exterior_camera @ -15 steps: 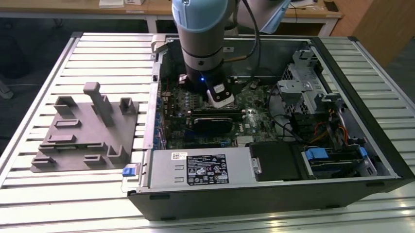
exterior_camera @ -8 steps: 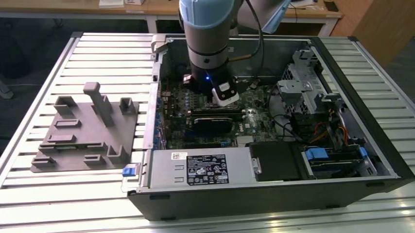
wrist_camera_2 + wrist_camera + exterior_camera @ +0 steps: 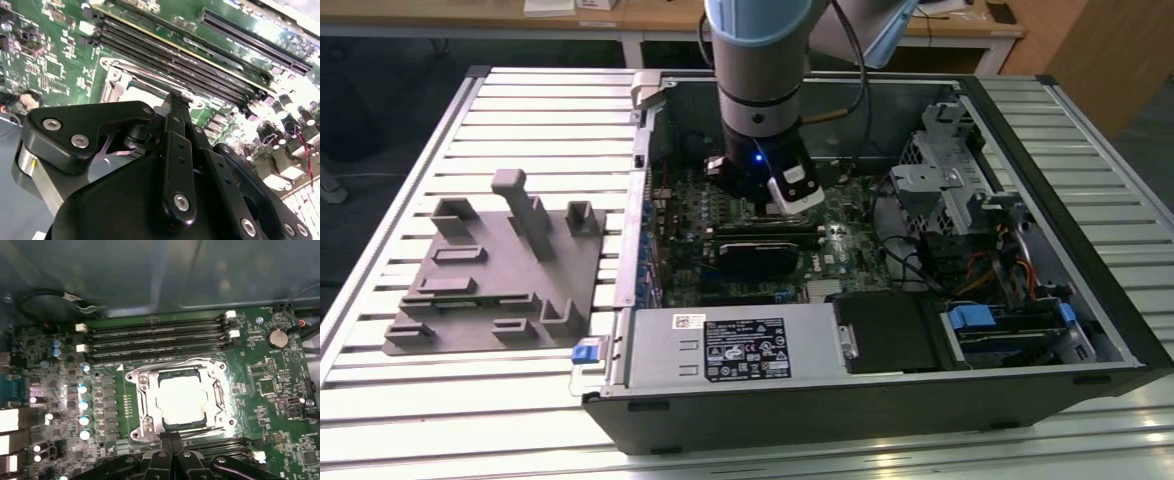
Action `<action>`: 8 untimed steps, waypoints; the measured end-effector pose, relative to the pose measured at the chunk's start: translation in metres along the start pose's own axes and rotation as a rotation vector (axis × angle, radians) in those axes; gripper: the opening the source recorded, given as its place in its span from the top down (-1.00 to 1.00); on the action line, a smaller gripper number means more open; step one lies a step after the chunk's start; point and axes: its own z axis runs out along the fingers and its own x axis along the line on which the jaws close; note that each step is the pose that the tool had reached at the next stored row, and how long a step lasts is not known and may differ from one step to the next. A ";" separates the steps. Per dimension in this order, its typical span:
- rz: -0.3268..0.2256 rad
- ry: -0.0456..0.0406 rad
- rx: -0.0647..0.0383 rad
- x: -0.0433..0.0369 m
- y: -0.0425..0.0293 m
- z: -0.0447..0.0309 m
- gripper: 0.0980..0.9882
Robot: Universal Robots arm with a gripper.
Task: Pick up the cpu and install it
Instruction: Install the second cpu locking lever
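In the first wrist view the cpu (image 3: 181, 399), a pale silver square, lies flat inside the metal-framed socket (image 3: 142, 405) on the green motherboard (image 3: 270, 390). My gripper (image 3: 172, 437) hovers just beside the socket's edge, its two black fingers pressed together with nothing between them. In the second wrist view the same shut fingertips (image 3: 176, 97) stand over the socket frame (image 3: 116, 80), with a strip of the pale cpu (image 3: 145, 92) showing behind them. In the exterior view the arm (image 3: 761, 110) reaches down into the open computer case above the board.
Rows of black memory slots (image 3: 155, 337) run alongside the socket. A drive cage (image 3: 961, 190) and cables fill the case at the exterior view's right, the power supply (image 3: 747, 345) its front. A grey fixture (image 3: 494, 270) sits on the slatted table (image 3: 547, 120) outside the case.
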 end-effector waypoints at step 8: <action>-0.001 0.0008 0.024 -0.0106 0.0135 0.0051 0.98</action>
